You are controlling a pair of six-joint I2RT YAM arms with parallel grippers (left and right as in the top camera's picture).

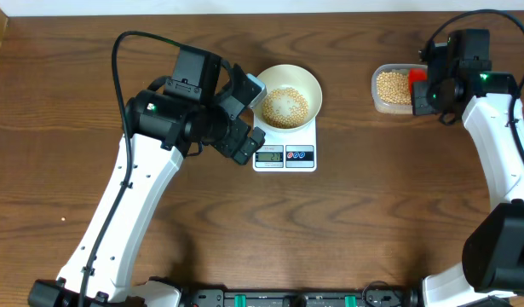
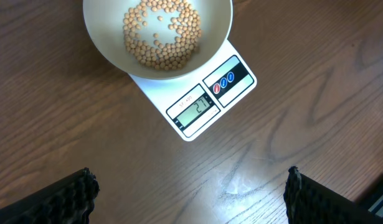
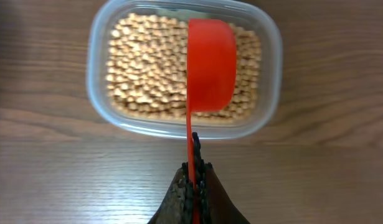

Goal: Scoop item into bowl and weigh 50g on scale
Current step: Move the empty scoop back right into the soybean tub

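Over on the right, the right tool (image 3: 194, 171) has its fingers pressed together, clamped on the thin handle of a red scoop (image 3: 211, 65). Just ahead of the fingertips the handle runs forward, and the scoop's cup hangs over a clear tub (image 3: 275, 62). The tub is full of beans (image 3: 147, 68), and in the wrist view the cup covers part of its right half. Whether the cup itself carries any beans cannot be told from here.

Now the left side. The left tool (image 2: 192, 196) has its fingers spread wide apart, gripping nothing, with bare worktop (image 2: 303, 137) directly below it. A little ahead sits the scale (image 2: 160, 93), turned at an angle, its front corner toward the tool. Its display (image 2: 194, 111) is lit, though the digits are too small to read with confidence, and the buttons sit beside it. Farther ahead, resting on the scale's platform, is the bowl (image 2: 98, 31), with a shallow layer of beans spread across its bottom. From overhead, bowl and scale sit mid-worktop, well apart from the tub.
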